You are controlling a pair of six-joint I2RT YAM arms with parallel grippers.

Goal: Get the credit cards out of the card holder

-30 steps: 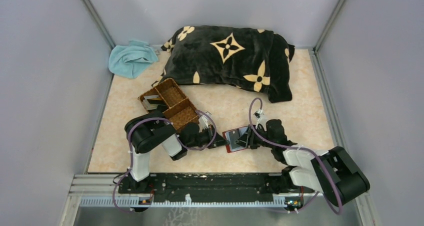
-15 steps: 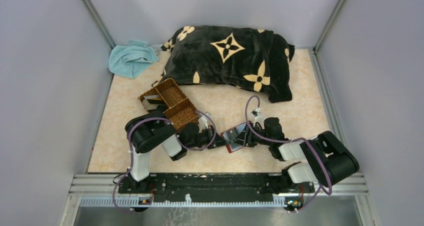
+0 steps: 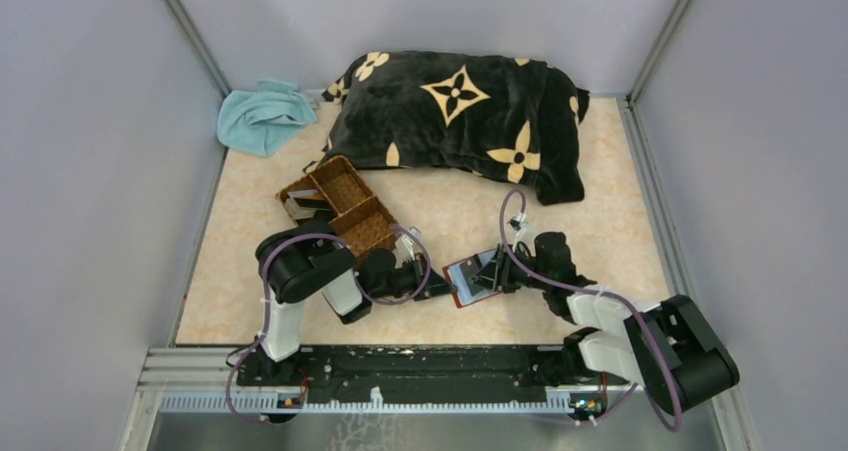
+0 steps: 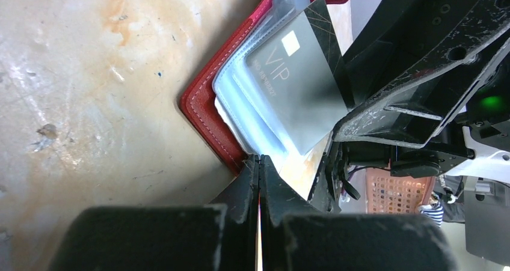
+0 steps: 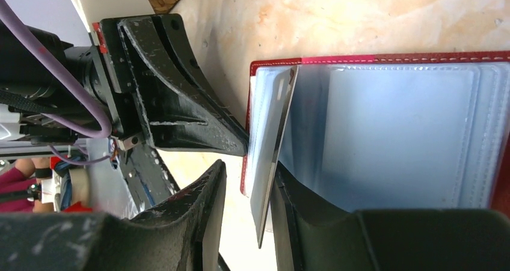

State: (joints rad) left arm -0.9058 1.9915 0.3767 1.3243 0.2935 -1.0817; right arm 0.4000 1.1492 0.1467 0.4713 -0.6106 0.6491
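Card (image 5: 270, 151) edge-up, lengthwise toward right tool (image 5: 249, 172)

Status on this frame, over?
Left gripper shut on red card holder edge. Right gripper open astride VIP card, fully out of sleeve. Nothing obstructing.

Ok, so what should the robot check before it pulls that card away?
1. Left gripper pinching the card holder edge: ok.
2. VIP card fully out of its sleeve: ok.
3. Right gripper fingers on both sides of the card: ok.
4. Right fingers squeezing it tight: not yet, a gap shows beside one finger.
5. Basket apart from the holder: ok.
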